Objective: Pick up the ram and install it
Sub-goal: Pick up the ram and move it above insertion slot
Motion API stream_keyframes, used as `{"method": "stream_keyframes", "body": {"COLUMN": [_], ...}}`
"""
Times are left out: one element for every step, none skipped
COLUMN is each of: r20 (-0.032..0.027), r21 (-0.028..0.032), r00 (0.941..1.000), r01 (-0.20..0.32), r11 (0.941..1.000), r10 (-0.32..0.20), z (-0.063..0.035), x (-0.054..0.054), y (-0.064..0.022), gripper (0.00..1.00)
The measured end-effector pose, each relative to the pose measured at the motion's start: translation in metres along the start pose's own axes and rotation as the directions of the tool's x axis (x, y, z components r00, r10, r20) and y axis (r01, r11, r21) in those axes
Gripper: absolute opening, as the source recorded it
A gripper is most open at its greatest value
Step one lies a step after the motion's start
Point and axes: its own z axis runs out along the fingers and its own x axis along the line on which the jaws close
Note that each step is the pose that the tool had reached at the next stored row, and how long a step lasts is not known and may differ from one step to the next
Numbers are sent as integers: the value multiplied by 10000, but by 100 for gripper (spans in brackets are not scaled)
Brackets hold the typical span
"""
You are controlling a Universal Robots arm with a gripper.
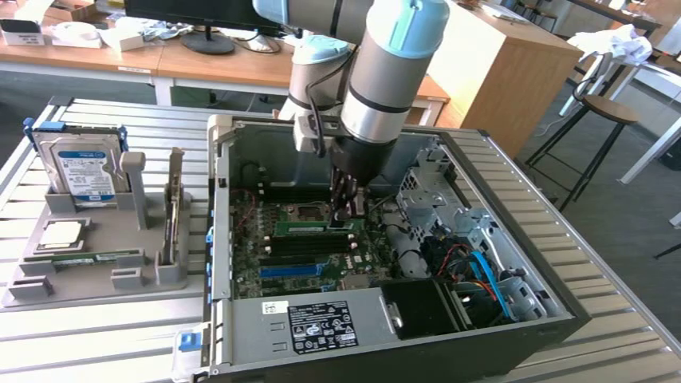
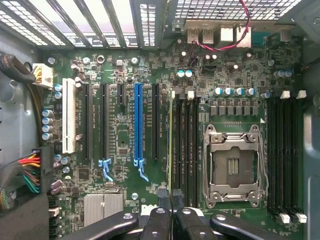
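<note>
Here, the open computer case holds the motherboard, with the ram held edge-up above it and the gripper pinched shut on the ram's end; the grey tray holds 1 hard drive.

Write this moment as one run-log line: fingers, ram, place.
fingers: shut on long thin green ram stick | place: upright above black memory slots of green motherboard
</note>
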Motion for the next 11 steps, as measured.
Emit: {"method": "stream_keyframes", "body": {"r20": [0,0,0,2,3,2,2,2,2,2,6], "r21": [0,0,0,1,1,1,0,0,0,0,2], "r00": [10000,10000,10000,10000,10000,10000,10000,10000,10000,10000,10000], "r01": [1,1,-1,0,-1,-1,0,0,1,0,-1], "r11": [10000,10000,10000,10000,10000,10000,10000,10000,10000,10000,10000], "r10": [-1,-1,1,0,1,1,0,0,-1,0,1], "z": [0,0,2,4,6,7,9,8,9,9,11], "x": [0,0,0,-1,-1,-1,-1,-1,0,-1,-5], "y": [0,0,-1,-10,-25,-36,-45,-47,-47,-47,-47], "gripper": [11,11,11,11,11,11,11,11,11,11,11]}}
